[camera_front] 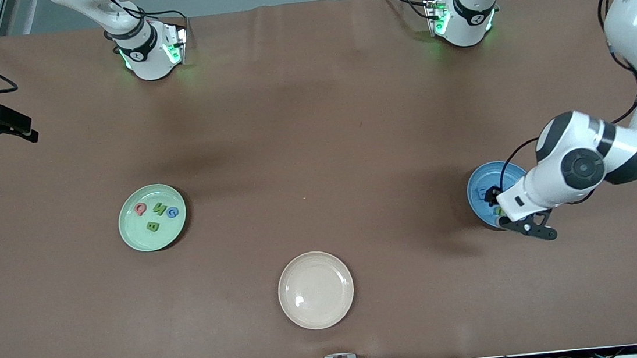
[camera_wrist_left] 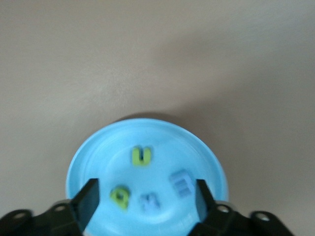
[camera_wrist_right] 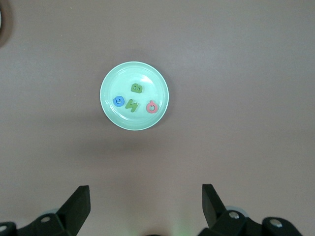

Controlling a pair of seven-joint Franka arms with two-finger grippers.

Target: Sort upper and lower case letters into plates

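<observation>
Seemingly finished, with the left claw (camera_wrist_left: pixel 145 196) spread empty over the round blue plate (camera_front: pixel 479 201) of four letters and the right claw (camera_wrist_right: pixel 145 199) released above the brown bench (camera_front: pixel 312 115) near the mint-green plate (camera_front: pixel 152 218), so lift straight up.

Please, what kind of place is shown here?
Probably a robotics lab: two arms are mounted on a brown covered table, cables run by their bases, and foam letters lie sorted in a green plate and a blue plate.

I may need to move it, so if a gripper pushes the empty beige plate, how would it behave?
The beige plate is round, shallow and lies flat, so it would likely slide, not tip. Its glossy highlight suggests a smooth, perhaps slippery surface. It holds nothing, so it is probably light.
</observation>
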